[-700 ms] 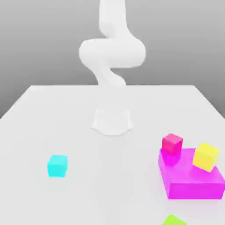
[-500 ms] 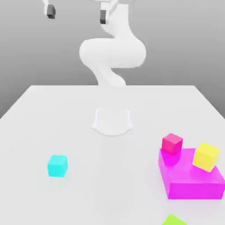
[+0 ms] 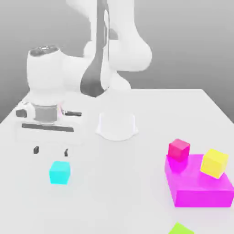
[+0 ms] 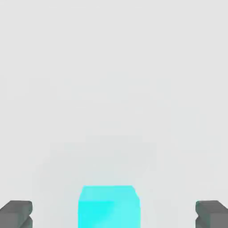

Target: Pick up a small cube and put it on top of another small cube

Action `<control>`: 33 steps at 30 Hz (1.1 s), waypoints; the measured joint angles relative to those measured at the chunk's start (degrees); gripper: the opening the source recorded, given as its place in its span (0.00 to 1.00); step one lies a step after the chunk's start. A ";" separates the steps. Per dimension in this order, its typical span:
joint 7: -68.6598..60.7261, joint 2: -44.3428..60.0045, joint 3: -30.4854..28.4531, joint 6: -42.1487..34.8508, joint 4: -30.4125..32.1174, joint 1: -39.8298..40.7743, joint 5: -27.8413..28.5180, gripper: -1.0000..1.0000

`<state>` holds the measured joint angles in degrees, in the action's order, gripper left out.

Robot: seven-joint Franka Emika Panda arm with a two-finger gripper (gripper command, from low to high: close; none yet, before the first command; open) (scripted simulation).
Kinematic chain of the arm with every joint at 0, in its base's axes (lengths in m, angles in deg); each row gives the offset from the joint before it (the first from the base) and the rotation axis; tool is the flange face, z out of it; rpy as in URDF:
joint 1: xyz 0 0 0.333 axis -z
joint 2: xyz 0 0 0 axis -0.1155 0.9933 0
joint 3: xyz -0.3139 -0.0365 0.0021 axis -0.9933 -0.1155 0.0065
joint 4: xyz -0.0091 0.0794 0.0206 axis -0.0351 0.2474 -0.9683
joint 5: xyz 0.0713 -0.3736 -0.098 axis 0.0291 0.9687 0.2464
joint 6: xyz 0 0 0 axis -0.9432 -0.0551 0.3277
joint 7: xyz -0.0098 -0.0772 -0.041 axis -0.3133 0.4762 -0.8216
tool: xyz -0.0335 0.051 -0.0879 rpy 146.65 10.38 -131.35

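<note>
Cyan cube (image 3: 59, 172) sits alone on the white counter (image 3: 137, 192), toward the exterior view's left, nothing crowding its sides. Directly above hangs the claw (image 3: 50, 151), fingers spread wide and empty, likely lined up to straddle it. Pink cube (image 3: 178, 149) and yellow cube (image 3: 214, 162) rest well apart on a magenta block (image 3: 201, 189).
</note>
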<state>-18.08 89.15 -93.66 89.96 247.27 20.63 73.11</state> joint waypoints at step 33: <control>20.68 5.45 20.62 -8.39 -11.70 3.19 0.07 0.00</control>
<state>2.61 94.60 -73.04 81.57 235.57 23.82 73.18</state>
